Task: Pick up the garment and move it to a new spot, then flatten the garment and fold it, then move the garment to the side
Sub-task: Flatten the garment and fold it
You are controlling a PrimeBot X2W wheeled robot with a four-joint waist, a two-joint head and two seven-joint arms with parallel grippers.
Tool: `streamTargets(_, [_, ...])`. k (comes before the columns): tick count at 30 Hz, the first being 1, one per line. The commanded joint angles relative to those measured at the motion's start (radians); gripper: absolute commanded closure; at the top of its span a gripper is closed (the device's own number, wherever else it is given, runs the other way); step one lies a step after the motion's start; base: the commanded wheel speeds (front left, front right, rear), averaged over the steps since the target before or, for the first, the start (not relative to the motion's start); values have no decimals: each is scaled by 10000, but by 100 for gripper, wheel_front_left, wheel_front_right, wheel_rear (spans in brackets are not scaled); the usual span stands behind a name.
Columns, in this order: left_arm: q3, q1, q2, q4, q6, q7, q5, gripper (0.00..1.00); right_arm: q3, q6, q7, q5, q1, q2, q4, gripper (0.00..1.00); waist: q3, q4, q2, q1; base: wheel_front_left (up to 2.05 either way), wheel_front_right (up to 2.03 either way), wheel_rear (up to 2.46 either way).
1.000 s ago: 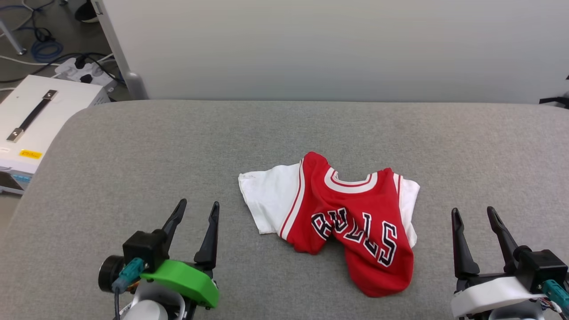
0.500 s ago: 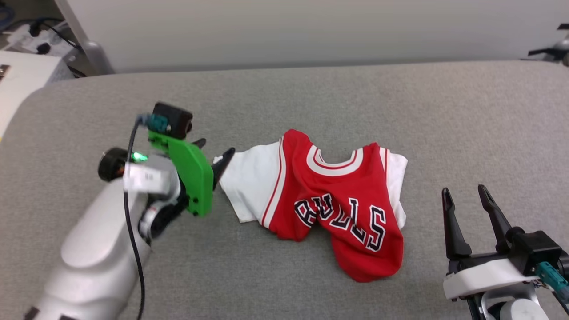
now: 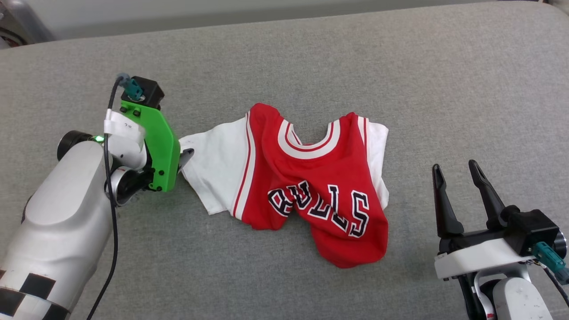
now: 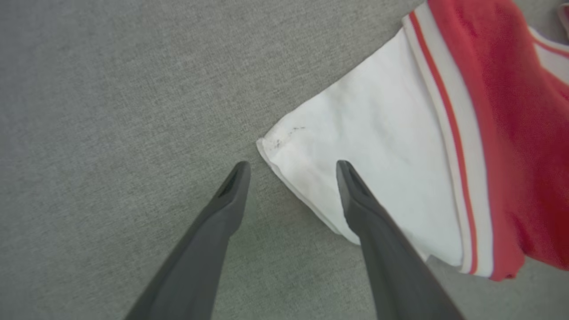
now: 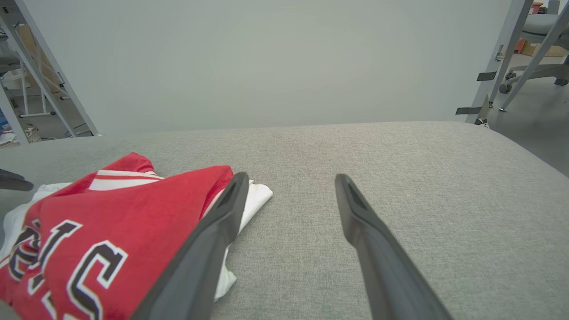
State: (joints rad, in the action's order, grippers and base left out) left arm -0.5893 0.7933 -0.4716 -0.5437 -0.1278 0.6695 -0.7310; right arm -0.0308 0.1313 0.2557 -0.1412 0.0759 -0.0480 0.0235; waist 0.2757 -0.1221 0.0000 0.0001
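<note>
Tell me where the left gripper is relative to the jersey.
Left wrist view: the left gripper, open, straddles the corner of the white sleeve at the garment's left end, one finger over the grey surface, the other over the sleeve.

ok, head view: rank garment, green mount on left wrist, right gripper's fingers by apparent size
1. garment, by far.
2. green mount.
3. right gripper fingers, thin.
Mount and fingers sit nearer the camera, so real sizes are unsure.

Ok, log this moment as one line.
phase: pre-grasp | left tool: open, astride white sleeve corner | right tool: open, clear of garment | garment: crumpled on gray surface
</note>
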Motion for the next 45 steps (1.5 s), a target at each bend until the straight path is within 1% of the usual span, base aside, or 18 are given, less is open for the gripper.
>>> streamTargets(1, [-2,195,-91,-190,-27,-78,-67,0,-18,-6,61,-80,163,-22,-59,0,464,-420,0,-1,0,0,0])
streamTargets(4, [-130,298,-175,-816,-27,-297,78,0,-65,-6,61,-107,160,-22,-4,0,615,-554,0,-1,0,0,0])
streamTargets(9, [-258,355,-63,-1364,-27,-572,-176,0,-53,-6,61,-138,183,-22,-27,0,741,-608,0,-1,0,0,0])
streamTargets(10, [-340,353,-66,-1443,-28,-600,-217,54,-34,-6,61,-136,187,-22,-31,0,751,-596,0,-1,0,0,0])
streamTargets(11, [-450,335,-73,-1481,-28,-572,-262,100,-25,-6,61,-129,189,-22,-31,0,751,-580,0,-1,0,0,0])
streamTargets(13, [-594,275,-66,-1545,-28,-525,-505,100,-11,-6,61,-83,181,-22,-10,0,701,-509,0,-1,0,0,0])
streamTargets(15, [-600,223,-68,-1617,-28,-715,-720,100,-4,-6,61,-37,173,-22,22,0,599,-426,0,-1,0,0,0])
streamTargets(17, [-604,136,-101,-1691,-28,-977,-881,100,35,-6,61,17,143,-22,61,0,417,-306,0,-1,0,0,0])
streamTargets(18, [-503,5,-153,-1792,-28,-1342,-1069,100,66,-6,61,79,89,-22,111,0,176,-179,0,-1,0,0,0])
streamTargets(20, [-406,-170,-244,-1865,-28,-1688,-1233,100,118,-6,61,133,8,-22,165,0,-89,-24,0,-1,0,0,0])
streamTargets(24, [-94,-608,-505,-1985,-28,-2286,-1630,100,283,-6,61,262,-238,-22,288,0,-617,432,0,-1,0,0,0])
streamTargets(28, [-56,-1134,-919,-2125,-28,-2593,-1675,100,301,-6,61,371,-437,-22,391,0,-999,837,0,-1,0,0,0])
streamTargets(33, [22,-2024,-1168,-1909,-27,-2873,-1942,100,364,-6,61,384,-584,-22,524,0,-1336,1186,0,-1,0,0,0])
streamTargets(38, [6,-2949,-1304,-1443,239,-3099,-2018,100,374,-6,61,359,-740,-22,662,0,-1593,1404,0,-1,0,0,0])
streamTargets(42, [-97,-3385,-1237,-1017,496,-3217,-1961,100,382,-6,61,373,-814,-22,772,0,-1705,1512,0,-1,0,0,0])
streamTargets(43, [-103,-3409,-1198,-874,535,-3355,-1913,45,392,-6,61,380,-810,-22,789,0,-1719,1539,0,-1,0,0,0])
streamTargets(44, [-94,-3420,-1145,-693,584,-3593,-1839,0,402,-6,61,391,-800,-22,808,0,-1744,1568,0,-1,0,0,0])
streamTargets(45, [-80,-3421,-1104,-547,621,-3822,-1767,0,417,-6,61,399,-792,-22,815,0,-1770,1594,0,-1,0,0,0])
